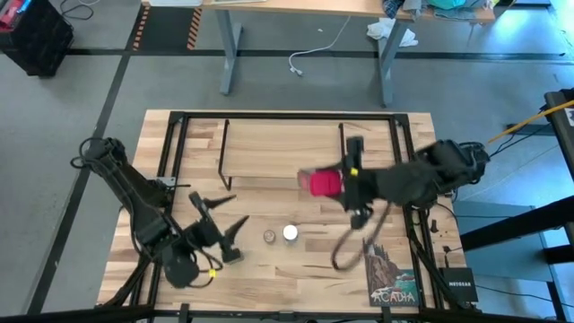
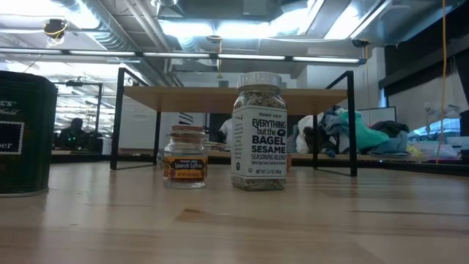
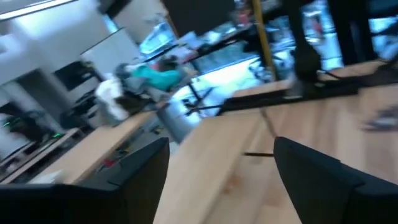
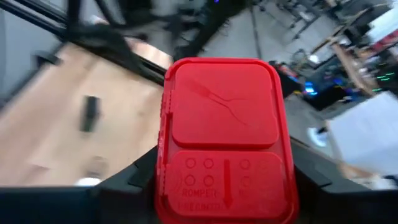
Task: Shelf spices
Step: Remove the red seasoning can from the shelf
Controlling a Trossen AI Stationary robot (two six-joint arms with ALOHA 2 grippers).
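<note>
High view: right hand (image 1: pixel 334 183) pinches the red tin (image 1: pixel 325 183) above the shelf's (image 1: pixel 278 144) front edge, not yet set down; small jar (image 1: pixel 269 236) and white-capped jar (image 1: pixel 290 233) wait in front of the shelf. Left hand (image 1: pixel 221 224), spread and empty, hovers left of them. Low view: shelf top looks bare, dark tin (image 2: pixel 26 133) on wood counter (image 2: pixel 234 227); cluttered workshop behind.

Shelf (image 1: pixel 269 144) top bare, open from above. Bench (image 1: pixel 296 260) front centre: saffron jar (image 1: pixel 269 236) beside bagel-seasoning jar (image 1: pixel 290 233) (narrow gap btwn). Dark tin (image 2: pixel 22 132) blocks near left.
</note>
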